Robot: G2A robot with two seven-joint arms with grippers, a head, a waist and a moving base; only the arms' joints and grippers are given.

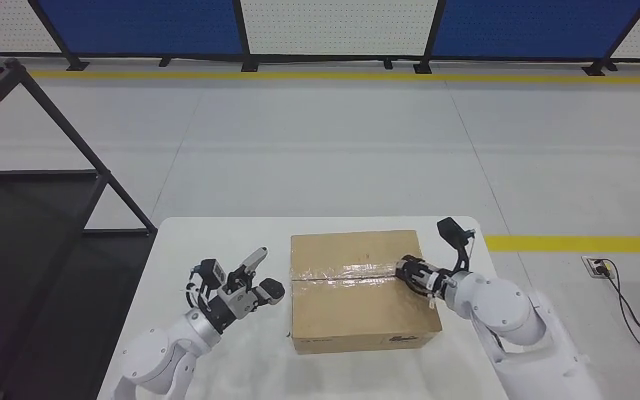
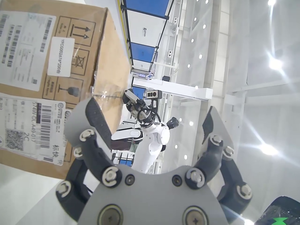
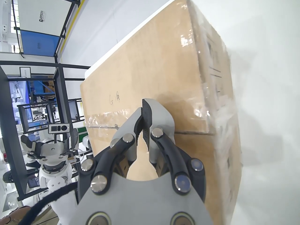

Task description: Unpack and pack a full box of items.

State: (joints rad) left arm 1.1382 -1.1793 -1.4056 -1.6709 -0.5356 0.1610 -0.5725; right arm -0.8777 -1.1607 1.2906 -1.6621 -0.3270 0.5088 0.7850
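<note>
On table (image 1: pixel 220 240), taped box (image 1: pixel 350 305), R end effector (image 3: pixel 142 112) closed above

The box (image 2: pixel 100 24) side carries white labels (image 2: pixel 23 52) with barcodes, a QR code (image 2: pixel 14 139), and handling symbols (image 2: pixel 80 31): upward arrows, a glass. The top bears a handwritten mark (image 3: pixel 114 98).

The box (image 1: pixel 360 290) sat mid-surface and was the main thing in the way, its top seam taped over. Left of it the surface (image 1: pixel 220 250) was bare out to the far-left corner, so loads of room there. The left gripper (image 1: pixel 265 275) hung in that gap, jaws spread, apart from the box wall. On the right only a narrow bare strip showed, with the right gripper (image 1: pixel 403 268) pinched together over the seam's right end. A black rack (image 1: pixel 60 170) stood off the left edge.
</note>
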